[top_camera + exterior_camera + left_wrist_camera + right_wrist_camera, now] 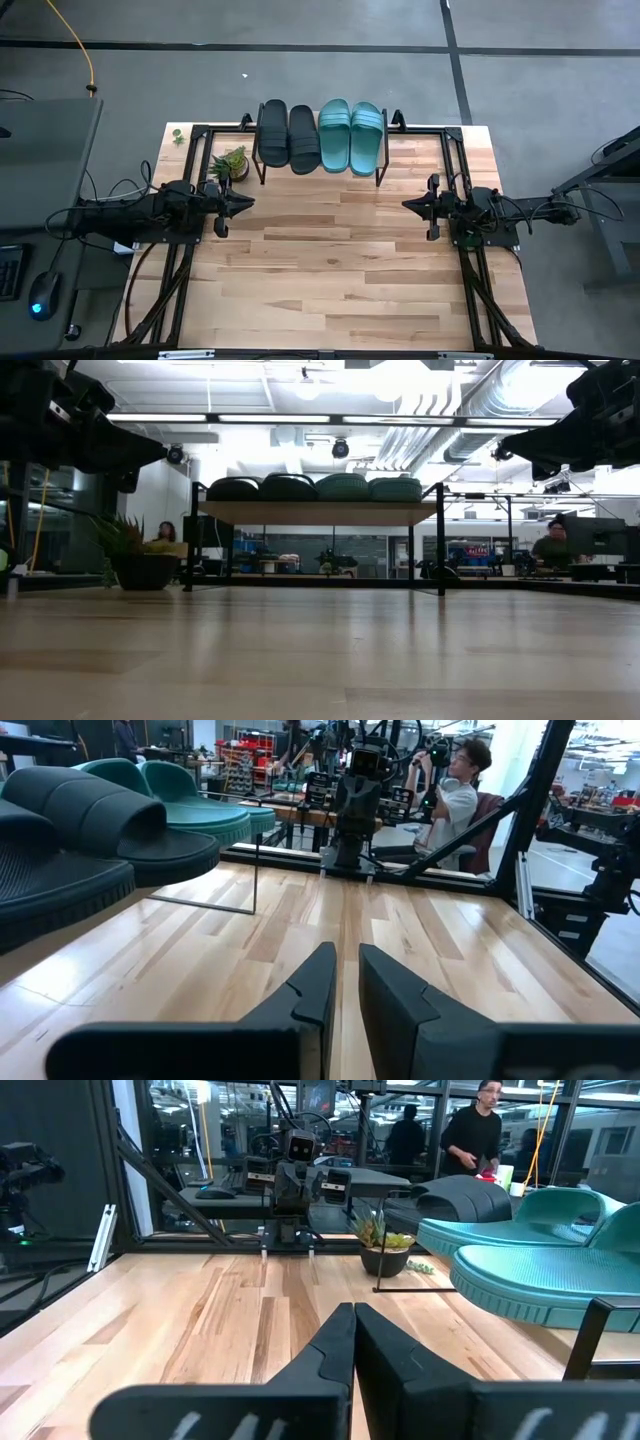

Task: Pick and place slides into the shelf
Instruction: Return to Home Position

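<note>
Two black slides [288, 134] and two teal slides [350, 135] lie side by side on the shelf [320, 512] at the table's far edge, soles down on its wooden plank. My left gripper [245, 202] hovers level over the table's left side, its fingers [347, 955] a narrow gap apart with nothing between them. My right gripper [408, 204] hovers level over the right side, its fingers [354, 1312] shut and empty. Both grippers point toward the table's middle, short of the shelf.
A small potted plant [232, 163] stands left of the shelf's left legs. Bare wooden tabletop [330, 270] stretches between the arms and toward the near edge. People sit and stand at desks in the room beyond the table [460, 790].
</note>
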